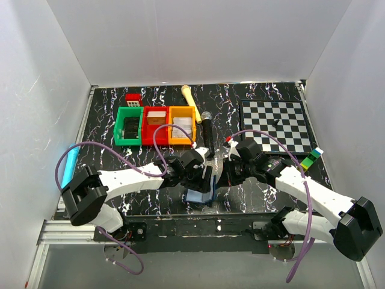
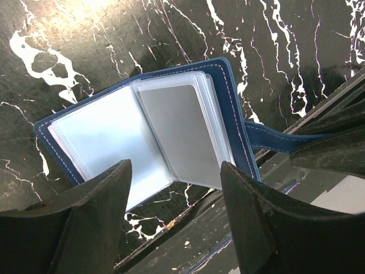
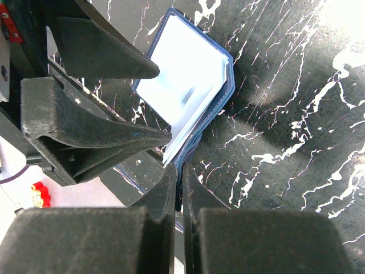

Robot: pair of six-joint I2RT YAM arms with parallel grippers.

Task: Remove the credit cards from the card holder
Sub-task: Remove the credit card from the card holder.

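The navy card holder [image 2: 236, 108] lies open near the table's front edge, its pale inner faces up. A grey credit card [image 2: 177, 134] sits in the top clear sleeve; whether others lie under it I cannot tell. My left gripper [image 2: 174, 165] is open, and its fingertips [image 2: 117, 177] straddle the near edge of the sleeves without touching them. My right gripper [image 3: 181, 171] is shut on the card holder's [image 3: 225, 91] navy strap and holds that half tilted up. From above, both grippers, left [image 1: 204, 177] and right [image 1: 221, 176], meet over the card holder [image 1: 198, 194].
Green [image 1: 128, 126], red [image 1: 156, 125] and orange [image 1: 181, 125] bins stand at the back left, a black microphone [image 1: 206, 129] beside them. A chessboard [image 1: 277, 124] lies back right. The table's front edge [image 1: 198, 215] runs just in front of the holder.
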